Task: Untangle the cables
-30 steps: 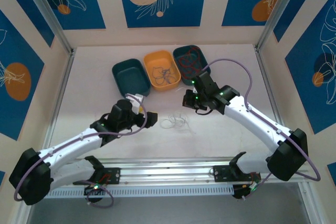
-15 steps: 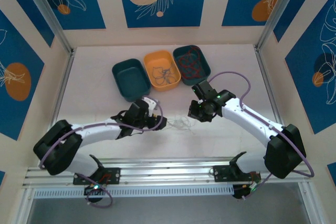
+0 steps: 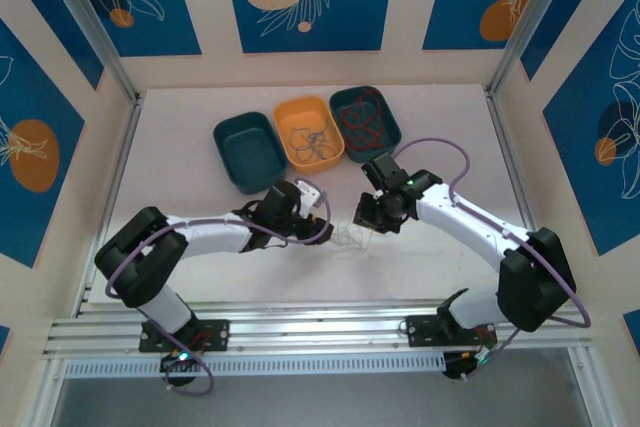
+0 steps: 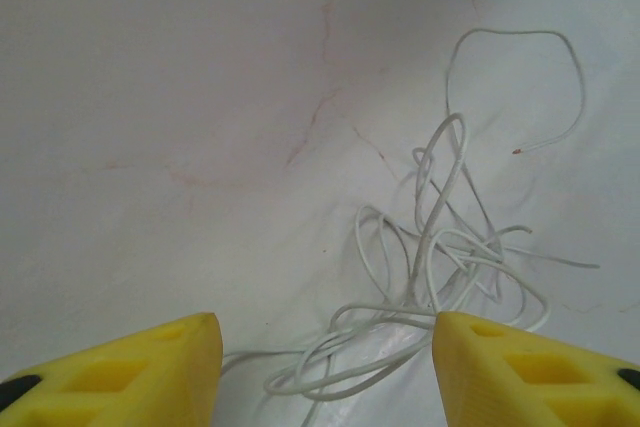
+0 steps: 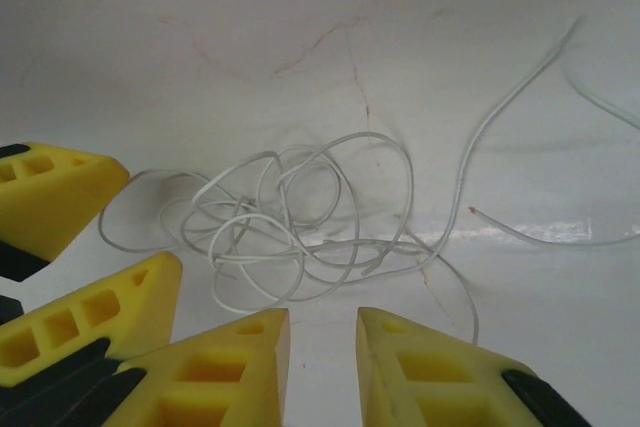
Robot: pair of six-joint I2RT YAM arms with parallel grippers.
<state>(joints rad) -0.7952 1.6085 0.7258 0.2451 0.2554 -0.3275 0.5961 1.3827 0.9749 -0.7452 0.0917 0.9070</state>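
A loose tangle of thin white cables [image 3: 347,238] lies on the white table between my two grippers. In the left wrist view the tangle [image 4: 440,257] spreads ahead, and its nearest loops lie on the table between the fingers of my open left gripper [image 4: 328,372]. My right gripper [image 5: 323,347] stands just short of the tangle [image 5: 290,217], its jaws a narrow gap apart with nothing between them. The left gripper's yellow fingers [image 5: 60,192] show beside the wires. From above, left gripper [image 3: 326,231] and right gripper [image 3: 362,222] flank the tangle closely.
Three bins stand in a row behind: an empty teal bin [image 3: 232,147], an orange bin [image 3: 330,120] holding grey wires, and a teal bin [image 3: 388,120] holding red wires. One white wire end [image 5: 520,232] trails off to the right on the table.
The left arm has reached right to the tangle and its jaws have narrowed around the loops. The right gripper has come down beside the wires and its jaws have parted slightly.
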